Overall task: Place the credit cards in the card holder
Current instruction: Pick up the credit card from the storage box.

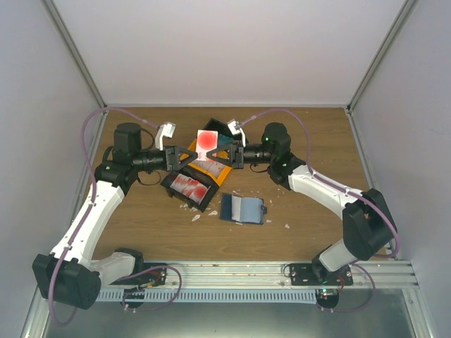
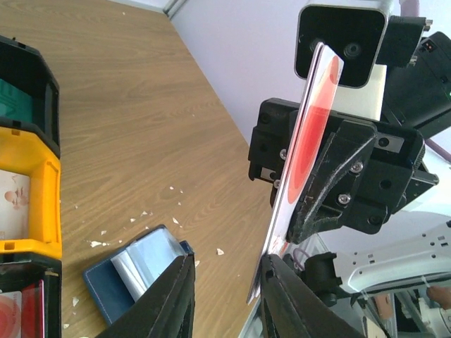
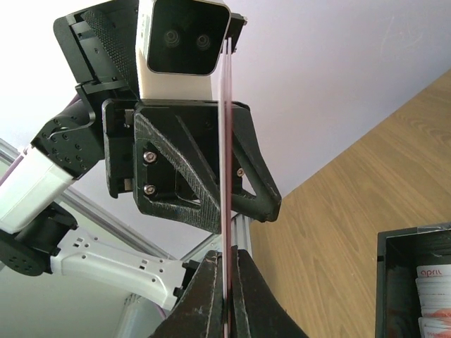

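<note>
One credit card [image 1: 207, 139] held clear of the worktop [image 1: 317, 141], for a regrip I judge: my right claw [image 3: 227, 264] clenches its edge, left claw [image 2: 227, 266] released.

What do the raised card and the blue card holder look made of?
The card looks like thin, stiff, glossy plastic: it stands flat, unbent, with a sheen. The card holder is probably matte navy fabric or faux leather, with shiny translucent sleeves inside.

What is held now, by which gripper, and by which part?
The right gripper holds the white credit card with the red blotch by one edge, jaws shut on it. The left gripper holds nothing; its jaws stand open around the card.
</note>
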You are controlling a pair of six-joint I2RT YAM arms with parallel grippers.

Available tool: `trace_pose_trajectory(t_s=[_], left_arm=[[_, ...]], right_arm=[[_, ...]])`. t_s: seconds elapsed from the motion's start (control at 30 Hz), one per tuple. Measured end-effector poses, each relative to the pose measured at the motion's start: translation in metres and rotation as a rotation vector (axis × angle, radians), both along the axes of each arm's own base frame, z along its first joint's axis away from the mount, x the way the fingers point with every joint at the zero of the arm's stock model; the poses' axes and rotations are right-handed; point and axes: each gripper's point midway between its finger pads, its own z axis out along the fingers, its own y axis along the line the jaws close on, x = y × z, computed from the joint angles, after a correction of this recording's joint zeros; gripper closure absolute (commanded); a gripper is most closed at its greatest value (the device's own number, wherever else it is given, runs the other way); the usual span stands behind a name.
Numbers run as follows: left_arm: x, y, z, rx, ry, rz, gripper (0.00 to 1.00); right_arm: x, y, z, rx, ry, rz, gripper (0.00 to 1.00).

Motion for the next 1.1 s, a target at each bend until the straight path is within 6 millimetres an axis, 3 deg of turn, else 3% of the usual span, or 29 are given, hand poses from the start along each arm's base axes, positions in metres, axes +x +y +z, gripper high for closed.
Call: trace_pose_trajectory(t_s=[0.13, 0.27, 0.7, 0.93, 1.1], left_arm=[[-0.001, -0.001, -0.002, 0.002, -0.006, -0.017, 0.81], [0.0, -0.001, -0.005, 0.012, -0.004, -0.019, 0.82], [0.003, 0.0, -0.019, 0.029, 0.036, -0.012, 0.75], [0.005, 0.002, -0.024, 0.04, 0.052, 0.001, 0.78], [0.012, 0.016, -0.024, 0.087, 0.037, 0.103, 0.67]], right_arm=[[-0.002, 0.0, 0.0, 0.0, 0.001, 0.01, 0.99], [-0.001, -0.002, 0.0, 0.0, 0.006, 0.01, 1.0], [-0.013, -0.002, -0.006, -0.005, 0.015, 0.07, 1.0], [-0.018, -0.001, -0.008, -0.012, 0.005, 0.089, 1.0], [-0.01, 0.0, -0.017, -0.044, 0.018, 0.042, 0.99]])
